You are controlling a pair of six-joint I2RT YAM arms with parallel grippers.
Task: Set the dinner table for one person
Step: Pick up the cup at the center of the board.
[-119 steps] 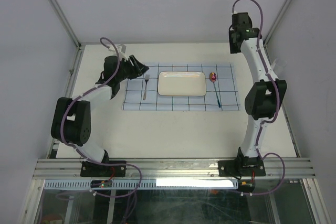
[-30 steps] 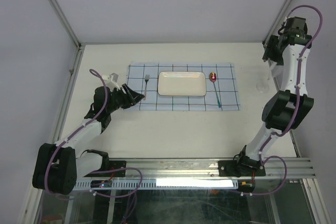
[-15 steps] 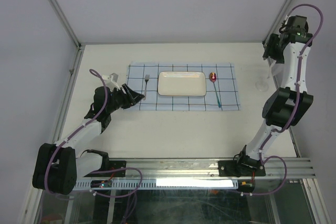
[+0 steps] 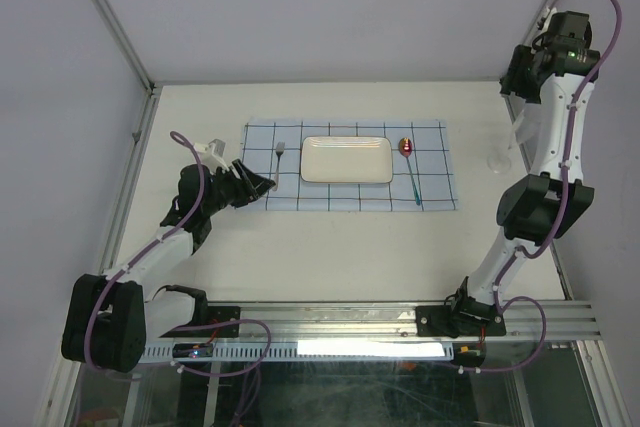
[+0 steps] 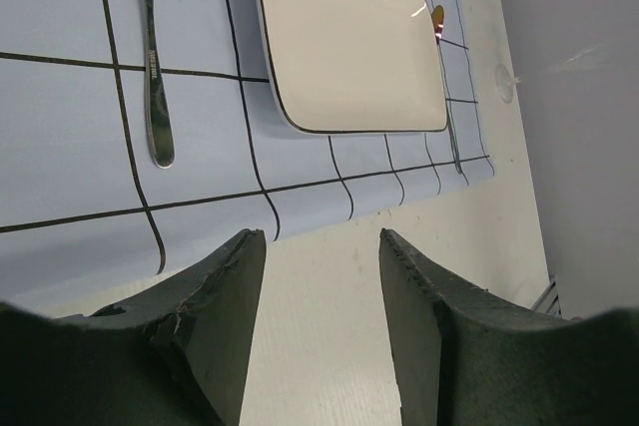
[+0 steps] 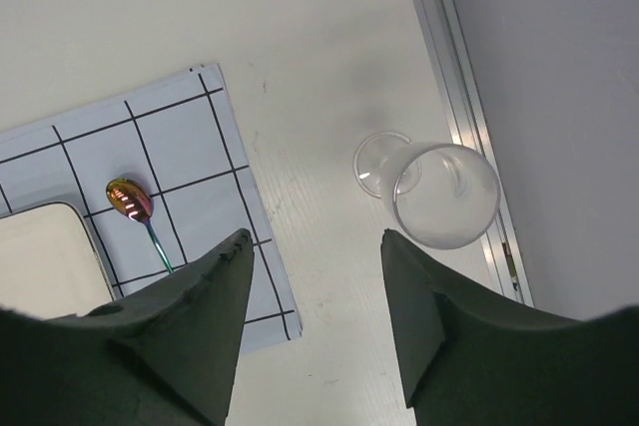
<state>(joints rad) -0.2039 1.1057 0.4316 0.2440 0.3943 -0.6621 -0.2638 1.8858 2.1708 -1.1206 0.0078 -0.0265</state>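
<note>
The left tool (image 4: 264,185) has drawn back from beside the fork (image 4: 279,160) to the near-left corner of the cloth (image 4: 430,162). The right tool (image 6: 318,246) has swung off the cloth to above the glass (image 6: 439,195) (by the far right edge of the desk (image 4: 330,247)).

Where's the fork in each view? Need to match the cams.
Top external: fork lies on the left part of the cloth, just left of the plate.
Left wrist: fork at upper left, left of the plate.
Right wrist: not in it.
Shared landmark: the white plate, which also shows at the lower left edge of the right wrist view.
</note>
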